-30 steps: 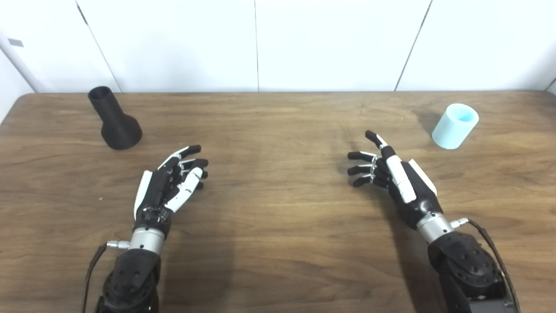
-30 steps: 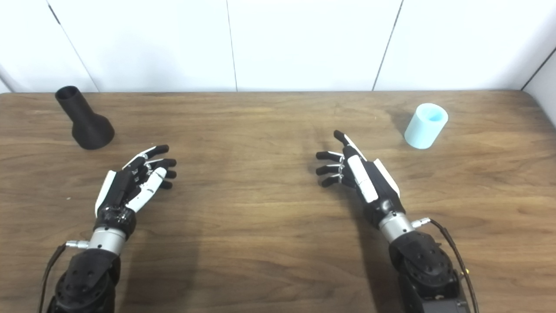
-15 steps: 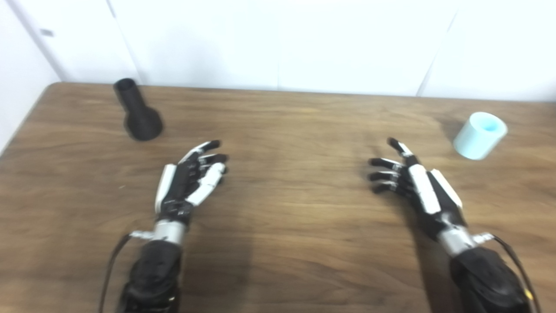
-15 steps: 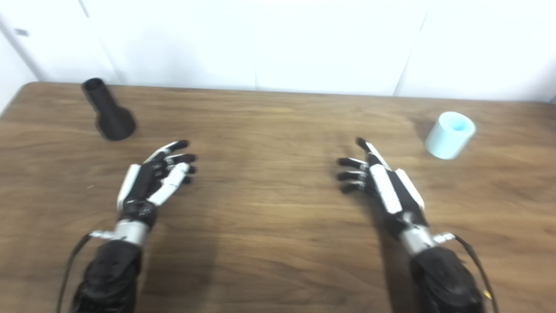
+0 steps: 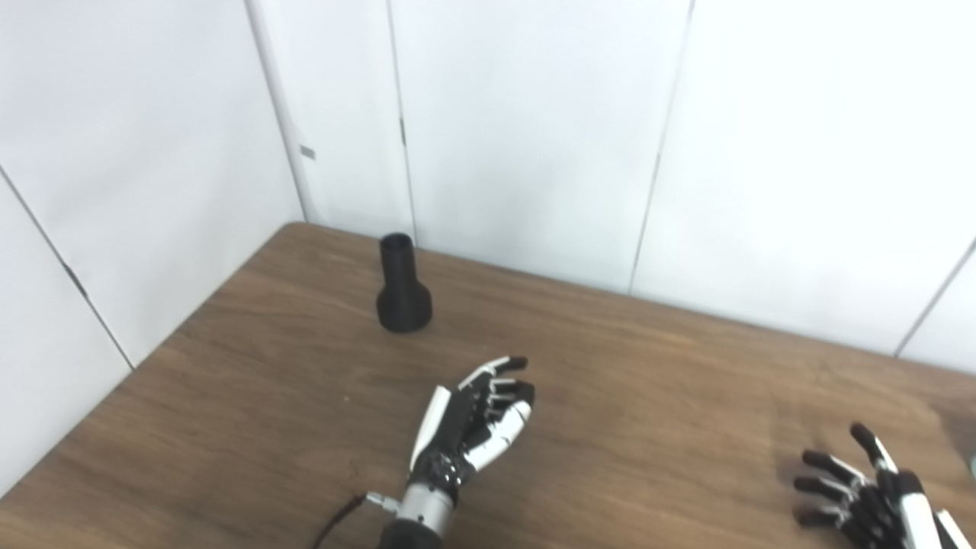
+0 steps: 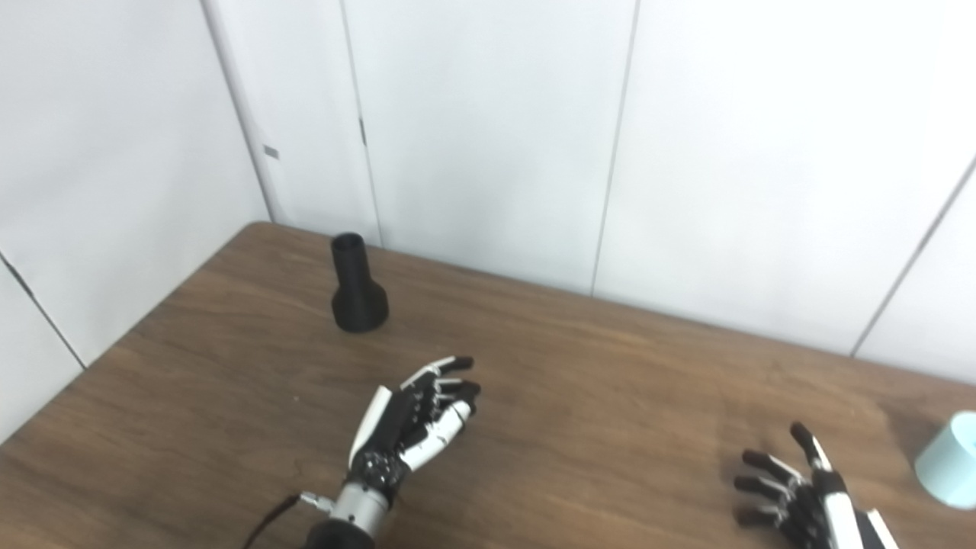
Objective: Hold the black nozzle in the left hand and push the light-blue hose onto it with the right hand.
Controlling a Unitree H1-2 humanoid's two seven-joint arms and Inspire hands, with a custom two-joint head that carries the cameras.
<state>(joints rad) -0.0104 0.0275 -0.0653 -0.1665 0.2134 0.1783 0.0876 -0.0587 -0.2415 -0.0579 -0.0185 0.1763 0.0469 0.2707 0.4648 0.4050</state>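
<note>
The black nozzle point(image 5: 402, 288) stands upright on its wide base near the table's far left corner. My left hand point(image 5: 471, 427) hovers open over the wood, nearer to me and to the right of the nozzle, holding nothing. My right hand point(image 6: 810, 496) is at the bottom right edge of the picture, fingers spread, empty, partly cut off. The light-blue hose point(image 6: 950, 460), a short cylinder, shows only at the right edge of the right eye view, to the right of the right hand.
The wooden table point(image 5: 252, 396) has its left edge and far left corner point(image 5: 293, 226) in view. White wall panels point(image 5: 518, 130) rise directly behind it and along its left side.
The camera has swung left and up: everything has shifted right and down in the picture. Both hands stay open and the nozzle and hose stay where they stood.
</note>
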